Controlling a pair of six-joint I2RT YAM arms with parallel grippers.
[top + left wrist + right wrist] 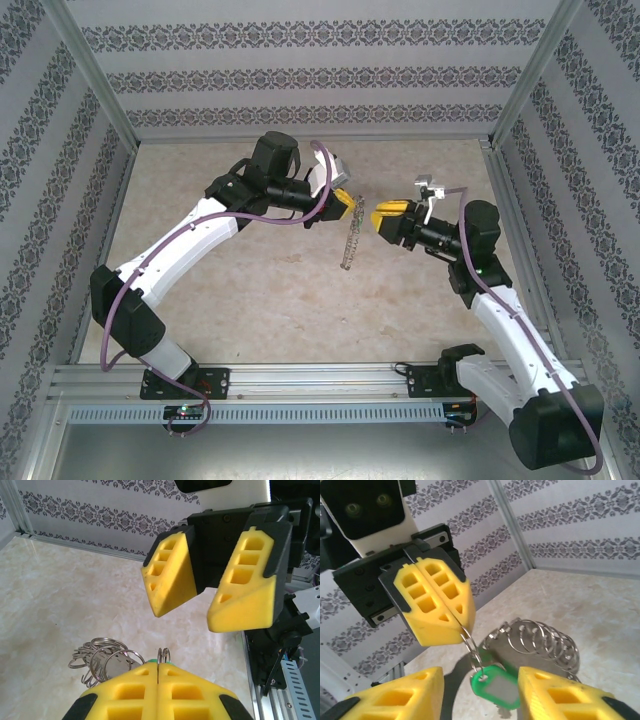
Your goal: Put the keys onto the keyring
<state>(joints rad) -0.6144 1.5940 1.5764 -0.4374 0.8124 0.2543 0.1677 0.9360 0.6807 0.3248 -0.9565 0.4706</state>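
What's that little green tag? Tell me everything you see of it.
The green tag is a small oblong of glossy plastic with a white label window. It hangs from a thin silvery ring pinched in the left gripper's shut jaws, and sits just beyond the right gripper's open jaws. The keyring bunches behind it.

2 robot arms [190,235], 1 keyring [540,640] strung with many small rings, 1 green tag [495,687].

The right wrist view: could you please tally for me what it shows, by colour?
Yellow fingers: 4
Green tag: 1
Silvery keyring, its strung rings counted as one: 1
Total: 6
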